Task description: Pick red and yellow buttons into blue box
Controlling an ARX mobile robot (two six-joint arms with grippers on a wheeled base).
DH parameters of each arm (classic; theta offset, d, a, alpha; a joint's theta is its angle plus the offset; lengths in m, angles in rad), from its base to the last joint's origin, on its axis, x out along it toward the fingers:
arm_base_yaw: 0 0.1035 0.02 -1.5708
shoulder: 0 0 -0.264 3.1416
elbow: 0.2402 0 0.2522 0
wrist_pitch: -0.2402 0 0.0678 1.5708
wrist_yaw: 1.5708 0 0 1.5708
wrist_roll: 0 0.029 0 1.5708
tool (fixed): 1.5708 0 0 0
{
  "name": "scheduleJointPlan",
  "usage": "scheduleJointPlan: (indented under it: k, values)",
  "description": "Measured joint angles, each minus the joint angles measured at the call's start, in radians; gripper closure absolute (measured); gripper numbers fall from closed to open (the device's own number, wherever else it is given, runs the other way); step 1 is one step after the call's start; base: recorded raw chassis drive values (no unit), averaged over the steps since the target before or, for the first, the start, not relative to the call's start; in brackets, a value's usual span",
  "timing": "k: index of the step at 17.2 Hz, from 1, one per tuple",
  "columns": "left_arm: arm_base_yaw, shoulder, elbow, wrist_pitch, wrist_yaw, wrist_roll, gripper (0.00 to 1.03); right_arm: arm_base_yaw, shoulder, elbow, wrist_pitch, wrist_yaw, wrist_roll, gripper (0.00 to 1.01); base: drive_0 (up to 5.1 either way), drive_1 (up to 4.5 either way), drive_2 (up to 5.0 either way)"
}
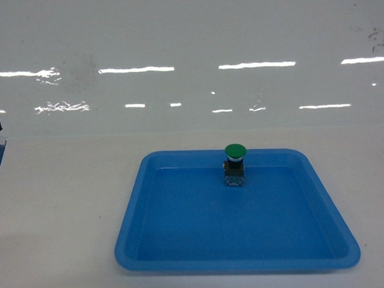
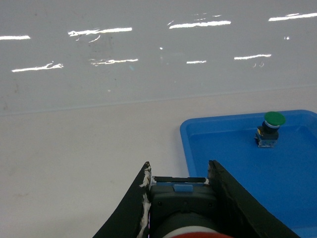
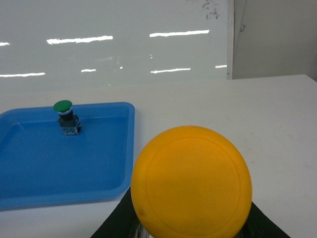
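My left claw (image 2: 178, 198) is clamped on the red button (image 2: 184, 214); its black switch block sits between my two dark fingers (image 2: 136, 203), and a sliver of the red cap shows at the bottom edge of my left wrist view. My right claw (image 3: 190, 223) carries the yellow button (image 3: 191, 180), its orange-yellow cap filling the foreground just ahead of the wrist; the fingers barely show beneath it, but I judge them closed on its block.

The blue box (image 1: 134, 216), a shallow tray, lies ahead and to the right of my left claw, ahead and to the left of my right; neither button is over it yet. Inside it, near the far wall, stands only the green button (image 1: 235, 165), upright, which is not mine to move.

So, as I judge it, both picks are made and both placements are left; each claw must swing inward over the tray, lower, and release.
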Motion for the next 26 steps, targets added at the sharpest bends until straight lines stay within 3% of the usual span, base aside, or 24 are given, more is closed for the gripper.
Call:
scheduleJointPlan:
  k: [18,26]
  values:
    - [0.0,-0.003,0.0,-0.002,-0.005,0.0,0.75,0.0,0.0,0.0,0.0,-0.002,0.0,0.76,4.6,-3.87,-0.7]
    - [0.0,-0.003,0.0,0.0,-0.003,0.0,0.75,0.0,0.0,0.0,0.0,-0.001,0.0,0.76,4.7,-2.27,-2.3]
